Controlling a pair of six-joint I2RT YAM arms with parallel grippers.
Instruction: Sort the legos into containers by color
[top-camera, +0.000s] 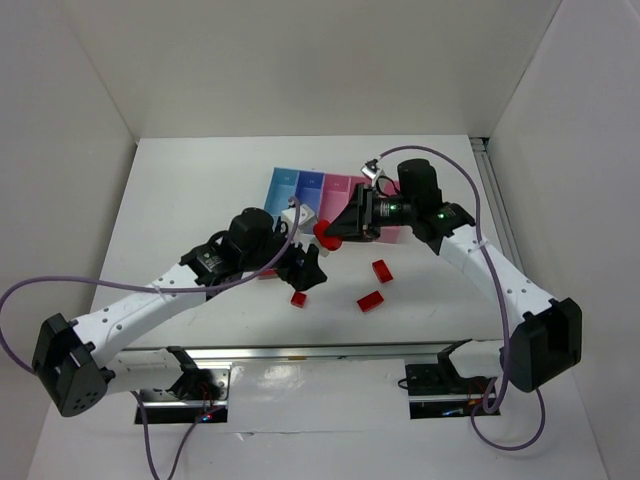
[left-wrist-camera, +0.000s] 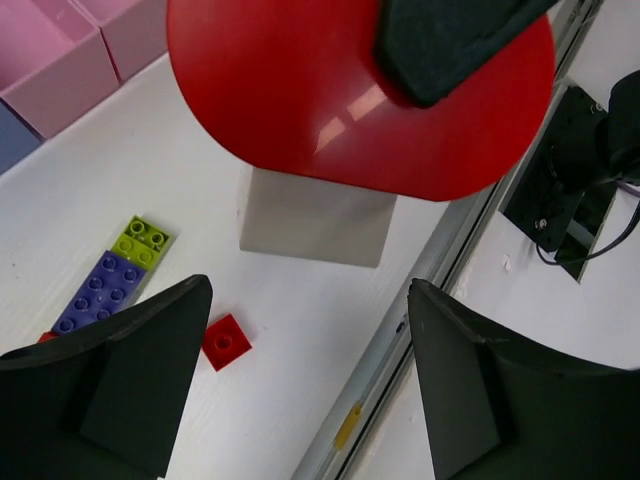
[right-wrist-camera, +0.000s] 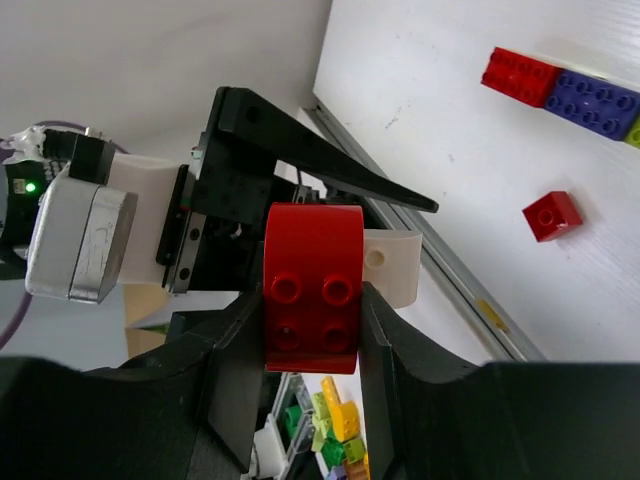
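My right gripper (top-camera: 330, 233) is shut on a red rounded lego (right-wrist-camera: 312, 290) with four studs and holds it above the table in front of the bins. A whitish piece (right-wrist-camera: 393, 264) sits right behind it; I cannot tell if they are joined. My left gripper (left-wrist-camera: 310, 400) is open and empty, and the red lego (left-wrist-camera: 340, 90) and the whitish piece (left-wrist-camera: 314, 216) hang just beyond its fingertips. The containers (top-camera: 300, 186) stand in a row at the back: light blue, darker blue and pink, partly hidden by the right arm.
Loose red legos lie on the table: two (top-camera: 382, 270) (top-camera: 370, 300) right of centre and a small one (top-camera: 298, 298). A purple brick (left-wrist-camera: 100, 290) joined to a yellow-green one (left-wrist-camera: 141, 240) lies near a small red brick (left-wrist-camera: 225, 340). A metal rail (top-camera: 320, 352) marks the near edge.
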